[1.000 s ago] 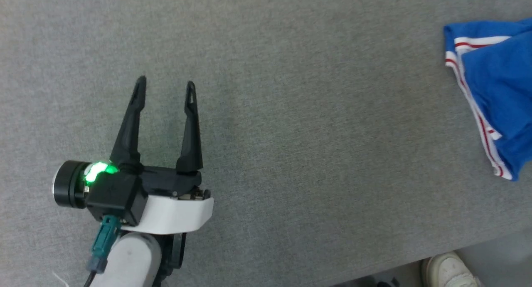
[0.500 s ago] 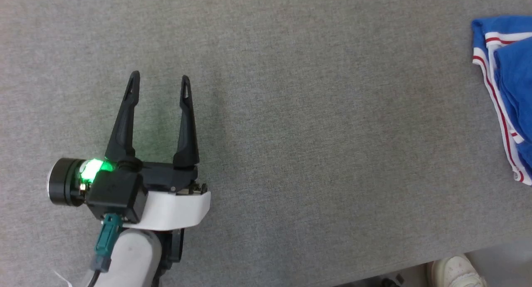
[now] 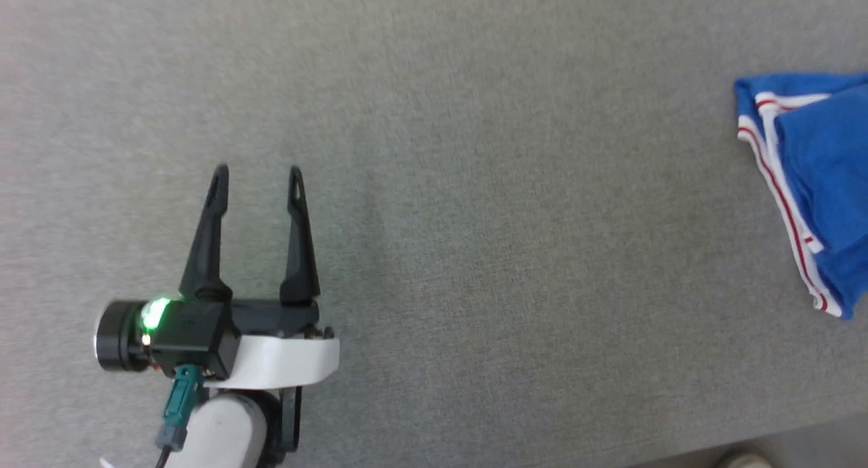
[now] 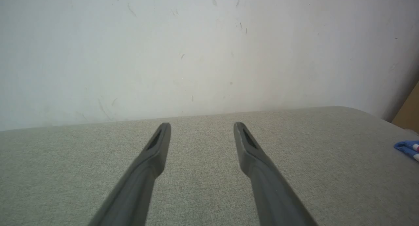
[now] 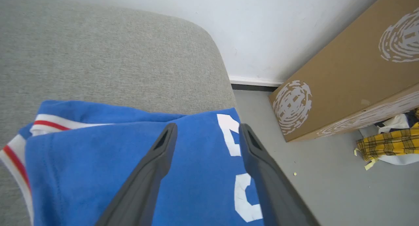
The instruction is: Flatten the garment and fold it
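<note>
Both the left gripper [image 3: 258,173] and the garment [image 3: 824,183] are seen lower in the head view than half a second ago. That shift is laid to the camera, not to the things. The left gripper is held wide open and empty above the grey cloth surface [image 3: 508,217], well apart from the garment. The garment is found in layers at the surface's right edge, blue with white, red-striped trim. The right gripper [image 5: 206,131] is seen with fingers spread wide over the blue cloth and its white lettering, and nothing is clasped between them. A cardboard box [image 5: 343,72] is seen on the floor beyond.
</note>
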### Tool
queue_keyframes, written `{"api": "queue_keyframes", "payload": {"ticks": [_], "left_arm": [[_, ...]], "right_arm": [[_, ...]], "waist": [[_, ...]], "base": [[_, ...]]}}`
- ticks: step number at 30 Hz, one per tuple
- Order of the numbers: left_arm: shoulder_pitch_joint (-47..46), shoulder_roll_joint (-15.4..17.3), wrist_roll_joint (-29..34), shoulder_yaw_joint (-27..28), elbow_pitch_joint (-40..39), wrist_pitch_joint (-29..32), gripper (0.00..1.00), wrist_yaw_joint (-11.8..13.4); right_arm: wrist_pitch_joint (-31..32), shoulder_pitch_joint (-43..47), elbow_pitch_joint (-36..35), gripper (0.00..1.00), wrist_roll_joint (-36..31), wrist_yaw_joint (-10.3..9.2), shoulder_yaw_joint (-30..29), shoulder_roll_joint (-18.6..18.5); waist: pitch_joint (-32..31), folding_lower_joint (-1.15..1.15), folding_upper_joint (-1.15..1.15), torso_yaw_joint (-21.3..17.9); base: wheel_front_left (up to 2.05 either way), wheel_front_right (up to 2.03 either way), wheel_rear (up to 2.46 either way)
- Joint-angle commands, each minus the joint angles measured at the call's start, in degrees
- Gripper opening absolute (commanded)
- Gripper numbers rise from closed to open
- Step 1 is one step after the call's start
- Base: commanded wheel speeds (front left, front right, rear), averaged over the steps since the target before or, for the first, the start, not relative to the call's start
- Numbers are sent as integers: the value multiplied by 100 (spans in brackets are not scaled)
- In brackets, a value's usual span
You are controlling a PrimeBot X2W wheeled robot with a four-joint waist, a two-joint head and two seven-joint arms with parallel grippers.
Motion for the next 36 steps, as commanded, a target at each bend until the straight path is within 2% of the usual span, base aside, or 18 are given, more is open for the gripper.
{"api": "queue_keyframes", "payload": {"ticks": [1,7,12,20,25,30,36], "left_arm": [[95,-23,-91,37,63,-38,100,2],[334,-22,-294,27,318,-36,100,-80],[488,37,-329,27,454,-46,100,-99],[653,85,-290,56,732,-79,100,-36],[802,4,-386,129,781,-107,100,-10],[946,-27,-440,187,824,-123,100,-42],[1223,-95,-558,185,982,-131,100,-199]], "right_arm": [[-114,253,-164,100,82,-12,-50,132],[-359,1370,-1160,100,316,-12,-369,700],[-370,2222,-2042,100,196,-12,-679,1158],[-475,3090,-3302,100,-328,-12,-1259,2083],[-582,3537,-4015,100,-927,-12,-1605,2705],[-780,3828,-4332,100,-1375,-12,-1737,3032],[-950,4141,-4121,100,-1904,-12,-1791,3322]], "waist": [[-495,1,0,212],[-1031,1,0,438],[-1407,1,0,644],[-1964,1,0,904],[-2201,1,0,1003],[-2349,1,0,1048],[-2511,1,0,1070]], "base": [[0,0,0],[0,0,0],[0,0,0],[0,0,0],[0,0,0],[0,0,0],[0,0,0]]}}
